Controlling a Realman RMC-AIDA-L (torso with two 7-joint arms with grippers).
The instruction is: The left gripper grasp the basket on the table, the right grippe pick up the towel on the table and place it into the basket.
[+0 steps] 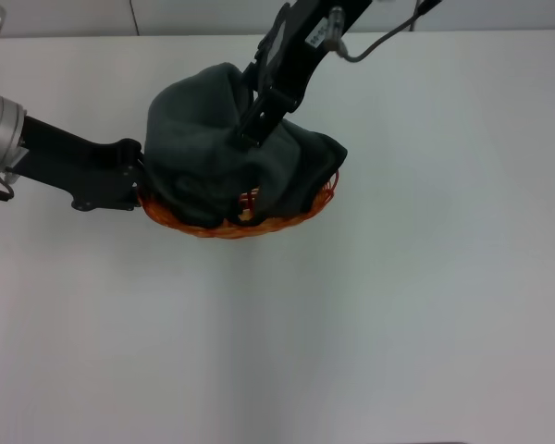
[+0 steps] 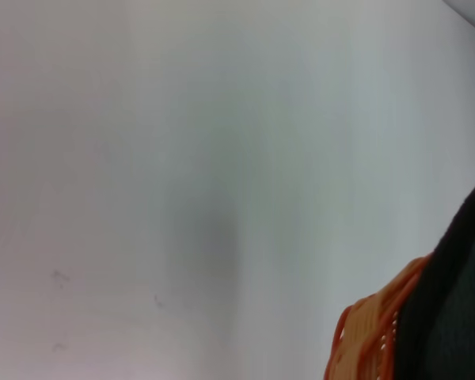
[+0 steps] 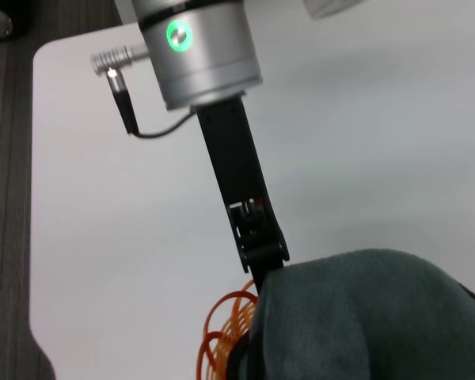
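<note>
The orange wire basket (image 1: 224, 227) is held up above the white table (image 1: 407, 305) by my left gripper. A dark grey-green towel (image 1: 203, 139) is heaped over it and hides most of it, leaving only the front rim showing. My left gripper (image 1: 137, 185) reaches in from the left and is shut on the basket's left rim, partly under the cloth. In the right wrist view the left gripper (image 3: 261, 255) disappears beneath the towel (image 3: 364, 317) beside the basket (image 3: 226, 336). My right gripper (image 1: 250, 132) comes down from the far side, open at the top of the towel.
The left wrist view shows bare tabletop (image 2: 182, 182), with the basket's rim (image 2: 364, 340) and the towel's edge (image 2: 459, 301) at one corner. The table's far edge (image 1: 444, 33) meets a wall behind the right arm.
</note>
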